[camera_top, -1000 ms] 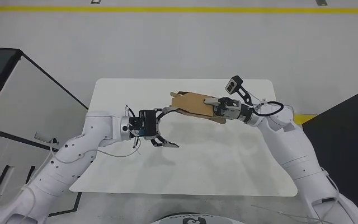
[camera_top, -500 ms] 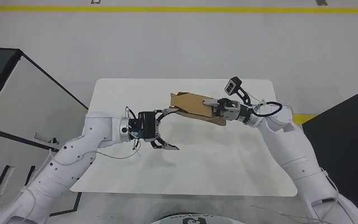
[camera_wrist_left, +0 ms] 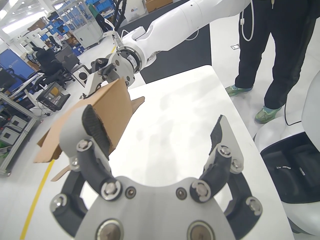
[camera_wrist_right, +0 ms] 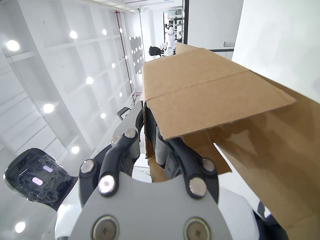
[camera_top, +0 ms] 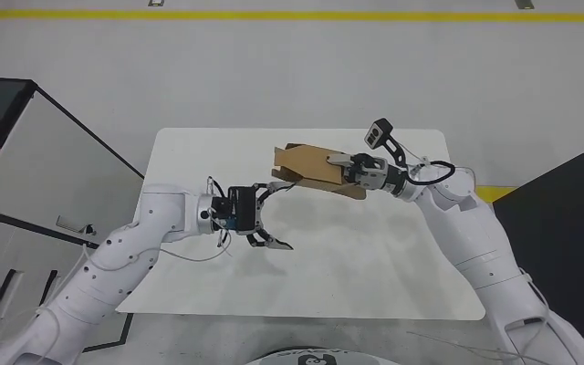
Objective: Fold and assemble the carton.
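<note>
The brown cardboard box (camera_top: 310, 167) is up in the air over the far side of the white table (camera_top: 365, 274). It is only partly folded, and its flaps stick out loose. The right claw (camera_top: 351, 173) is pinched tight on the cardboard at one end of the box, with a finger on each side of it. The left claw (camera_top: 289, 216) is wide open and has nothing in it. It is at the other end of the box, a bit nearer the robot. One of its fingers (camera_wrist_left: 93, 123) is right by the box's corner, but I cannot tell if it touches.
</note>
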{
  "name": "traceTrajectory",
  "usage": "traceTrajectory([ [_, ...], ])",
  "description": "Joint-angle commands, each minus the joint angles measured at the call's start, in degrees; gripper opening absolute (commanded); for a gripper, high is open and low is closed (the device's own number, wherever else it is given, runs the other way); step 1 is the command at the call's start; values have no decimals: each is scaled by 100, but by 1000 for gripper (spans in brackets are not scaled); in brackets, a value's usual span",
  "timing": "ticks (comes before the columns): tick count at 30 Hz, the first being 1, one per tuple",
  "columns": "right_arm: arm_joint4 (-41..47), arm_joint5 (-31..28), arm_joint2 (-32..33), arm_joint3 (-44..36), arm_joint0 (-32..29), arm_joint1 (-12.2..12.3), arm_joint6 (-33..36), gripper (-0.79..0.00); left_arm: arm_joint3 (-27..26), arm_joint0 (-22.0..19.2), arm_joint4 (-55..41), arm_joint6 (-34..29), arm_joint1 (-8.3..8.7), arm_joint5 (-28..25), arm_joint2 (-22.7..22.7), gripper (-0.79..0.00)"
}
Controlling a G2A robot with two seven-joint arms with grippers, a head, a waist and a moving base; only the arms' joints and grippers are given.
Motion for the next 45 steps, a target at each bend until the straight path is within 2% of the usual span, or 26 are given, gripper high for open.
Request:
traceTrajectory([
  [1, -15, -6, -7, -4, 3, -6, -30, -785, -3, 5, 6, 2, -3, -15, -6, 0],
  [25, -165, 6, -27, -275, -70, -59, -324, -785, -126, 48, 127, -79, -61, -154, 62, 0],
  [45, -179, -43, 63, -309, -183, -65, -183, -785, -132, 155, 140, -112, -70, -176, -54, 0],
])
